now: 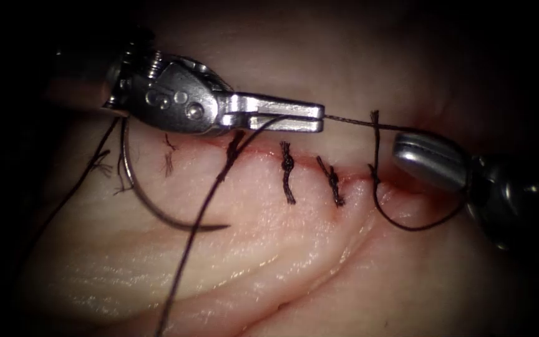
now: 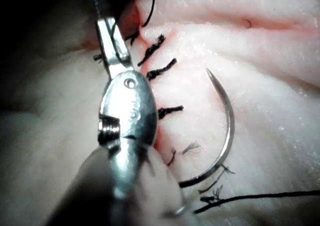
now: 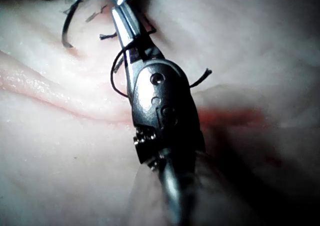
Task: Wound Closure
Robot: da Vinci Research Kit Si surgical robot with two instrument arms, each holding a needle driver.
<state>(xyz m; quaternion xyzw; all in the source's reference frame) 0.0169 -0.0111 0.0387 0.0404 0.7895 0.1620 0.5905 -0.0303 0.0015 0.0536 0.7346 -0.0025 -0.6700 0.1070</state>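
The needle lay free on the tissue at the left — its point clear of the surface, in no tool's grasp. The left tool had its jaws clamped on the thread above the cut, the strand running taut rightward. The right tool sat at the cut's right end — whether it gripped anything, I could not tell.

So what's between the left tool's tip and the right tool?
In the endoscope view, a taut stretch of thread runs from the left tool, which holds it, toward the right tool, over the cut in the tissue.
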